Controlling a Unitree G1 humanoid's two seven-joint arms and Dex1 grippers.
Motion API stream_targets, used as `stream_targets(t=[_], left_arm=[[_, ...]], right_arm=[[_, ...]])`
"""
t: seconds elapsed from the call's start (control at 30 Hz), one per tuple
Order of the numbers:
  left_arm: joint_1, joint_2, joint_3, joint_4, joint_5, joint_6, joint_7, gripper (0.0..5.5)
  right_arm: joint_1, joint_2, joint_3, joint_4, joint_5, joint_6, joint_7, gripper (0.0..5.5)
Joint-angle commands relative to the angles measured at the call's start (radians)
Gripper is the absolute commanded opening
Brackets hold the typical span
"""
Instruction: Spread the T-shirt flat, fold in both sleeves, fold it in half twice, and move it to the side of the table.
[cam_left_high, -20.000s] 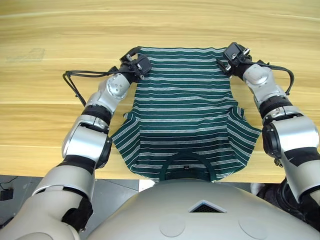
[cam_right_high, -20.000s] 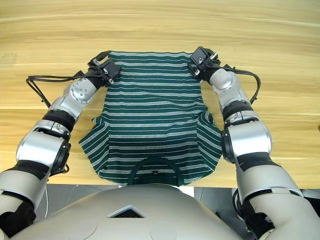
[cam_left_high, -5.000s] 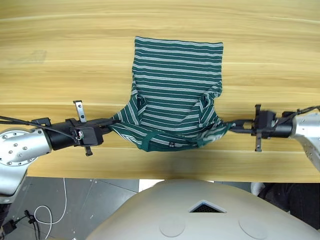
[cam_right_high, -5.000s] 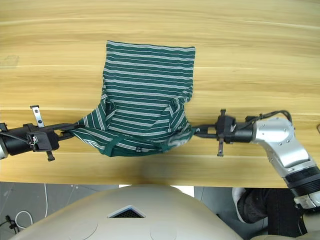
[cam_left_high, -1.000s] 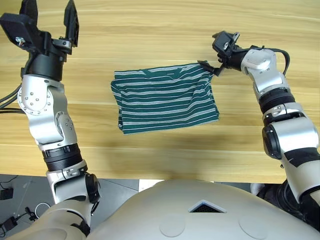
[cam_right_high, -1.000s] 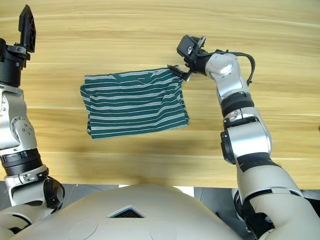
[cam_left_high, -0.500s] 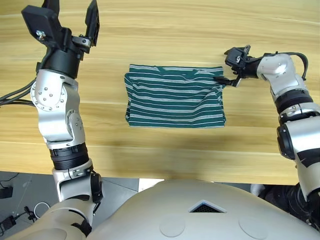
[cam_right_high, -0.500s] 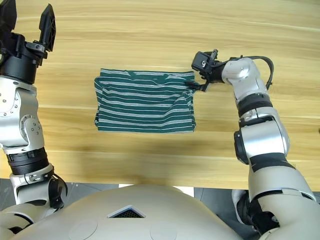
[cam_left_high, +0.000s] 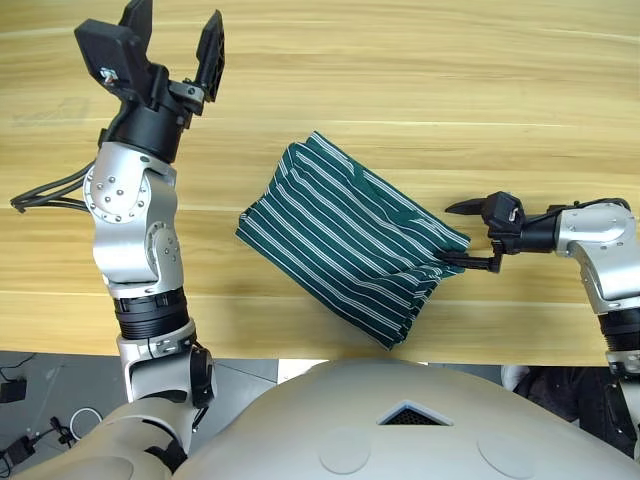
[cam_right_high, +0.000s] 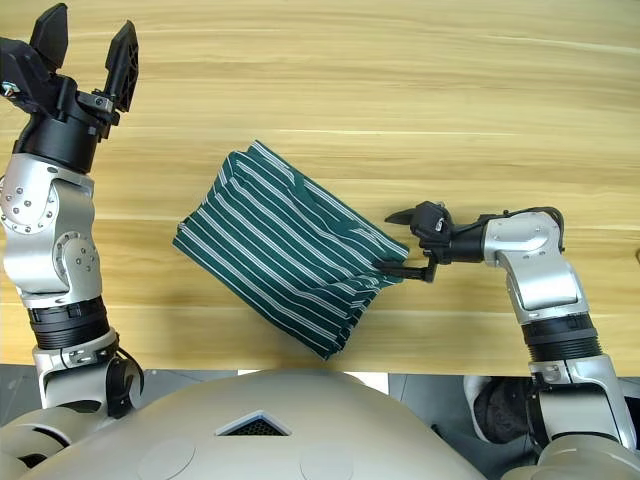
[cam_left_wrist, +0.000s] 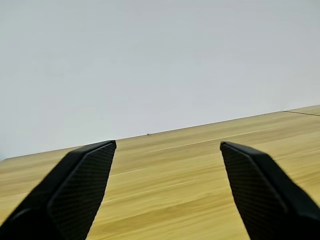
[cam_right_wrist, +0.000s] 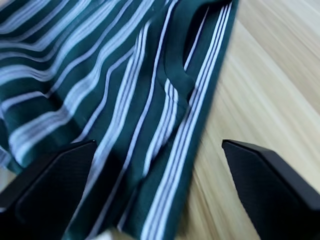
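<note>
The right hand, fingers spread apart, sits at the right corner of the folded green striped T-shirt, which lies askew at centre frame on the bench, while the left hand hangs open at upper left.

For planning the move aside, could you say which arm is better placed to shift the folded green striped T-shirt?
Likely right: the right gripper is open at the folded green striped T-shirt; the left gripper hangs far off.
</note>
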Motion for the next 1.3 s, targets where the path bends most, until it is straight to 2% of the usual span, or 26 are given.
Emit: stream_targets(t=[0.03,0.17,0.27,0.43,0.5,0.63,0.7,0.87,1.1,1.3], left_arm=[[0.004,-0.008,-0.012,0.001,-0.003,0.013,-0.011,3.85],[0.009,-0.01,-0.011,0.012,0.0,0.006,-0.019,3.85],[0.009,-0.024,-0.015,0.028,0.003,-0.01,-0.016,3.85],[-0.018,-0.027,-0.009,0.038,-0.007,-0.024,-0.027,3.85],[-0.02,-0.027,-0.009,0.036,-0.005,-0.027,-0.026,3.85],[-0.017,-0.04,-0.043,0.003,0.019,-0.026,-0.018,3.85],[-0.017,-0.044,-0.059,-0.024,0.021,-0.017,-0.016,3.85],[-0.001,-0.052,-0.088,-0.114,-0.001,0.014,-0.02,3.85],[0.03,-0.065,-0.107,-0.114,0.011,0.006,-0.021,3.85],[0.04,-0.061,-0.11,-0.128,0.017,0.001,-0.024,3.85]], right_arm=[[0.038,0.025,0.028,-0.071,0.02,0.031,-0.007,4.65],[-0.105,0.056,-0.022,0.025,0.027,0.013,-0.031,4.65],[-0.339,0.187,-0.037,0.168,0.03,-0.018,-0.093,4.65],[-0.574,0.441,0.074,0.393,-0.05,-0.104,-0.173,4.65],[-0.65,0.528,0.137,0.587,-0.139,-0.175,-0.222,4.65],[-0.791,0.644,0.224,0.988,-0.32,-0.325,-0.373,4.65],[-0.83,0.671,0.237,1.113,-0.372,-0.361,-0.444,4.65],[-0.842,0.655,0.225,1.282,-0.445,-0.41,-0.56,4.65],[-0.787,0.581,0.169,1.313,-0.436,-0.469,-0.54,4.65],[-0.695,0.374,-0.009,1.253,-0.324,-0.542,-0.528,4.65]])
